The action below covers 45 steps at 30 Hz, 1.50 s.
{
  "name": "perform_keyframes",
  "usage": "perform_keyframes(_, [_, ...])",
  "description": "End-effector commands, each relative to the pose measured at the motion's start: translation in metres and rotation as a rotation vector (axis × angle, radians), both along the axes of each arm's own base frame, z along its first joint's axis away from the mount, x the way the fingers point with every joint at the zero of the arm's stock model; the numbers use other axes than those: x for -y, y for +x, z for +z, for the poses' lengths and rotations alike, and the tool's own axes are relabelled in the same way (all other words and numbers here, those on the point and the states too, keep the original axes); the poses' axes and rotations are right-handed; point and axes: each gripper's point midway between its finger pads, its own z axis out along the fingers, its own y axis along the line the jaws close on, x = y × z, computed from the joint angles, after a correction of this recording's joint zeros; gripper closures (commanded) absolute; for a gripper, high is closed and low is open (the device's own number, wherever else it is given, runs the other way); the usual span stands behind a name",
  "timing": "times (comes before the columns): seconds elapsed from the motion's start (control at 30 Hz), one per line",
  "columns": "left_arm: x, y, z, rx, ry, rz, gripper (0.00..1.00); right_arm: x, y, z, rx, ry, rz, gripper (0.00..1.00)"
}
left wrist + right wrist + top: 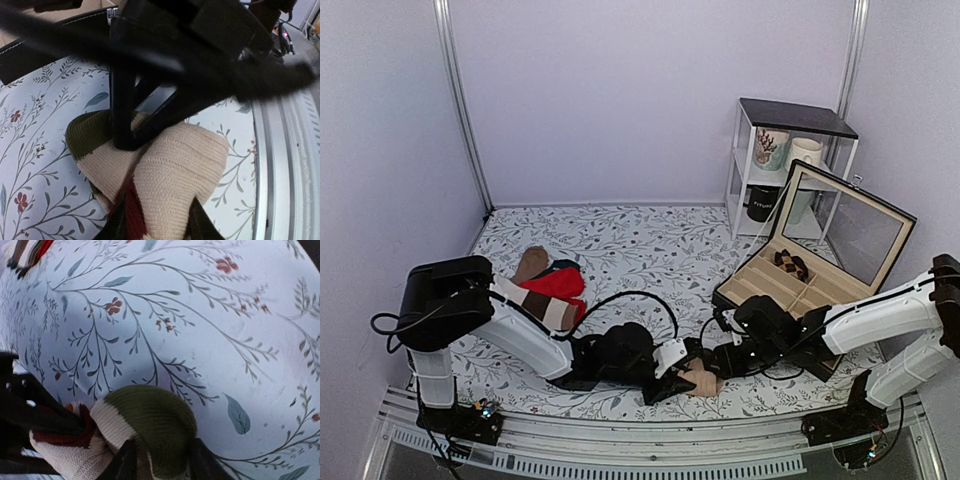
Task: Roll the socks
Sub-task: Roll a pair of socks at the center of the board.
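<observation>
Mid-roll: L claw (159, 223) and R claw (161, 463) both pinched onto the socks (701, 381), bunched up. Next I'd tuck the olive cuff (155, 420) over w/o loosening.

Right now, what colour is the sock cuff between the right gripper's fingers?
Olive green, on the socks; right wrist view shows it best.

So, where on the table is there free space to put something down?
Free: the back middle of the cloth, between the spare sock pile and the open box. Crowded: the near edge, where the left gripper and the right gripper both hold the socks.
</observation>
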Motion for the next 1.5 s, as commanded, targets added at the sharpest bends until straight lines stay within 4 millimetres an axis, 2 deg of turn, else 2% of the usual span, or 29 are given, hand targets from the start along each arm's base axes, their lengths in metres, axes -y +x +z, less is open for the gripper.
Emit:
perform_keyframes(0.0, [-0.117,-0.029,-0.118,-0.085,0.562,0.047,1.0,-0.023,0.003,0.006,-0.002,0.059,0.058,0.74])
perform_keyframes(0.1, [-0.116,-0.02,-0.102,0.01,0.561,0.09,1.0,-0.034,0.009,0.004,0.0,0.065,0.083,0.92])
perform_keyframes(0.17, [-0.116,-0.015,-0.093,0.087,0.574,0.108,1.0,-0.04,0.013,0.001,-0.004,0.07,0.099,0.95])
perform_keyframes(0.2, [-0.109,-0.014,-0.078,0.129,0.547,0.109,1.0,-0.044,0.014,0.0,-0.007,0.074,0.108,0.96])
perform_keyframes(0.33, [-0.097,-0.01,-0.053,0.254,0.507,0.104,1.0,-0.057,0.023,-0.01,-0.017,0.088,0.137,0.97])
perform_keyframes(0.47, [-0.085,-0.007,-0.038,0.307,0.442,0.082,1.0,-0.065,0.026,-0.014,-0.02,0.093,0.164,0.98])
perform_keyframes(0.6, [-0.073,-0.01,-0.024,0.357,0.35,0.024,1.0,-0.064,0.026,-0.02,-0.031,0.098,0.179,0.95])
perform_keyframes(0.67, [-0.071,-0.007,-0.029,0.329,0.343,0.009,1.0,-0.063,0.023,-0.02,-0.036,0.11,0.193,0.93])
perform_keyframes(0.77, [-0.075,-0.006,-0.052,0.188,0.394,-0.015,1.0,-0.062,0.017,-0.019,-0.041,0.126,0.222,0.9])
perform_keyframes(0.83, [-0.079,-0.018,-0.069,0.076,0.439,-0.061,1.0,-0.063,0.013,-0.018,-0.045,0.136,0.249,0.89])
perform_keyframes(0.87, [-0.087,-0.027,-0.084,0.012,0.493,-0.081,1.0,-0.063,0.012,-0.017,-0.045,0.142,0.26,0.89])
perform_keyframes(0.93, [-0.094,-0.044,-0.096,-0.085,0.542,-0.124,1.0,-0.064,0.01,-0.017,-0.048,0.148,0.284,0.89])
perform_keyframes(1.03, [-0.101,-0.056,-0.102,-0.153,0.574,-0.144,1.0,-0.064,0.009,-0.018,-0.049,0.15,0.31,0.88])
perform_keyframes(1.17, [-0.112,-0.05,-0.108,-0.25,0.609,-0.078,1.0,-0.063,0.011,-0.014,-0.034,0.147,0.317,0.83])
perform_keyframes(1.33, [-0.133,-0.048,-0.117,-0.388,0.632,0.007,1.0,-0.059,0.019,0.004,0.025,0.152,0.313,0.76])
perform_keyframes(1.47, [-0.142,-0.053,-0.125,-0.473,0.643,0.042,1.0,-0.056,0.025,0.017,0.062,0.151,0.32,0.68])
